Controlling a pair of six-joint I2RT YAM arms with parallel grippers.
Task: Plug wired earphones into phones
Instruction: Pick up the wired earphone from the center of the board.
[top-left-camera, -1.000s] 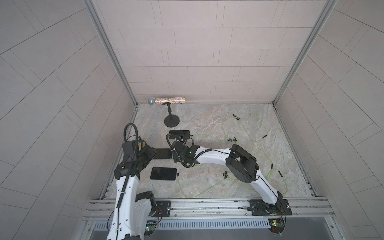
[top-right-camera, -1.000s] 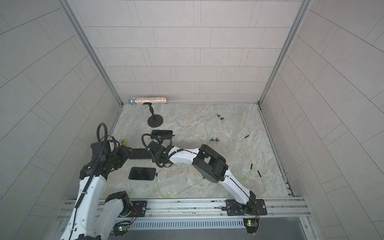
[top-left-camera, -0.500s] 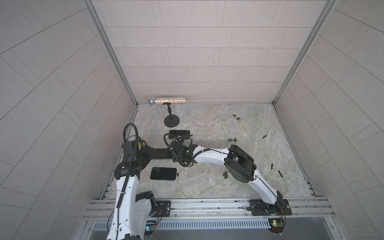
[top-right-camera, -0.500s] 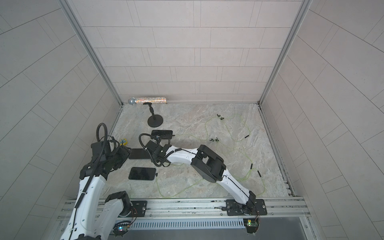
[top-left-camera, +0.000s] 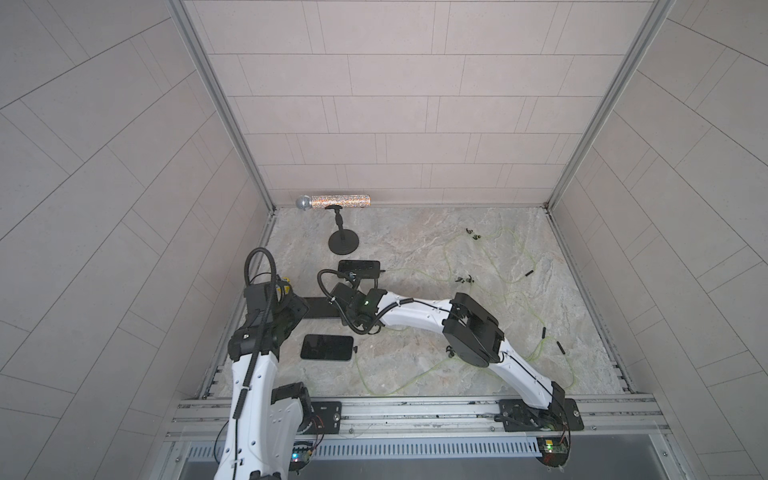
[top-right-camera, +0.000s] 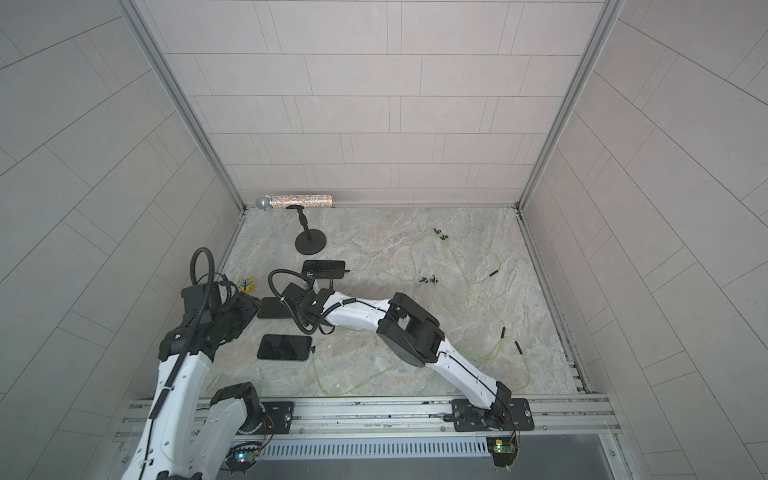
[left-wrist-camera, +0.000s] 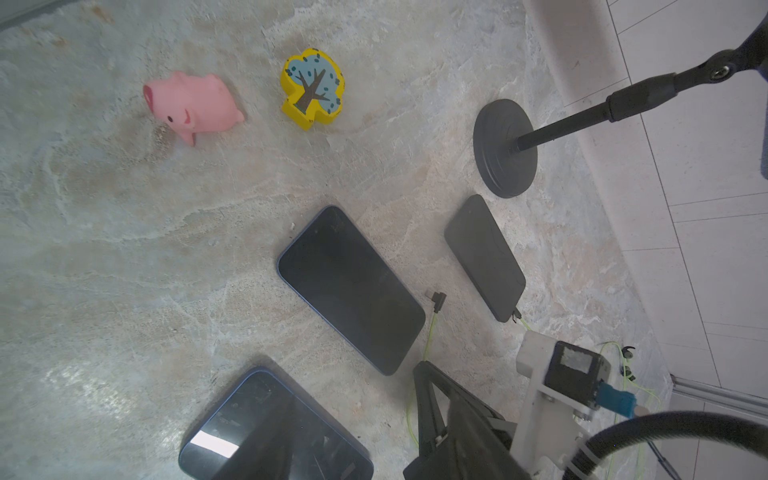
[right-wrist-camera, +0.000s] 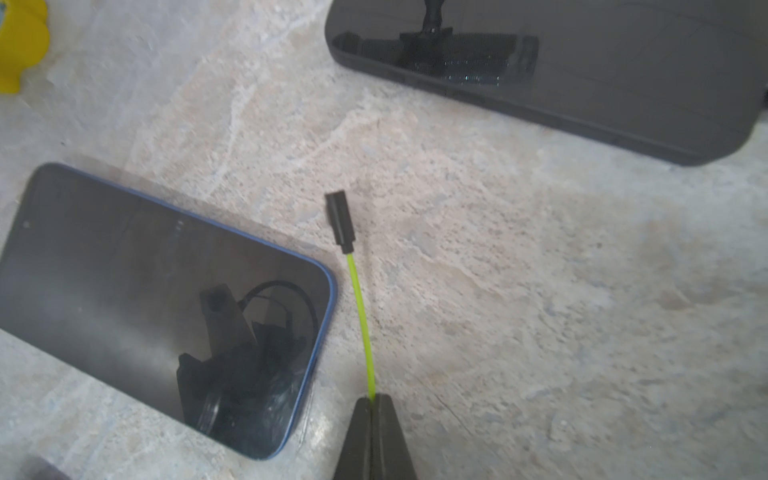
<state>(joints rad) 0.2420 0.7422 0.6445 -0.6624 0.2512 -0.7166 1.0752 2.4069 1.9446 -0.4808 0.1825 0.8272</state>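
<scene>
Your counter (top-left-camera: 415, 249) is marbled stone, beige veined with grey and rust. The thin yellow-green earphone cable (right-wrist-camera: 361, 316) reads as bright lime close up and ends in a small black plug (right-wrist-camera: 340, 220). In both top views the cables look pale green against the stone. Your glossy black phone with the blue rim (right-wrist-camera: 166, 291) mirrors dark shapes. The flat black phone nearest the counter's front edge (left-wrist-camera: 270, 432) has the same blue edging. The charcoal phone by the stand (left-wrist-camera: 484, 257) is glossy too. You'll spot the pink rubber pig toy (left-wrist-camera: 191, 104). Beside it is the yellow tree-shaped block (left-wrist-camera: 313, 89), with a light blue crown, dark dashes and a brown trunk. The round-based stand (left-wrist-camera: 505, 147) is matte black. The silver microphone (top-left-camera: 332, 201) has a glitter-speckled handle.
</scene>
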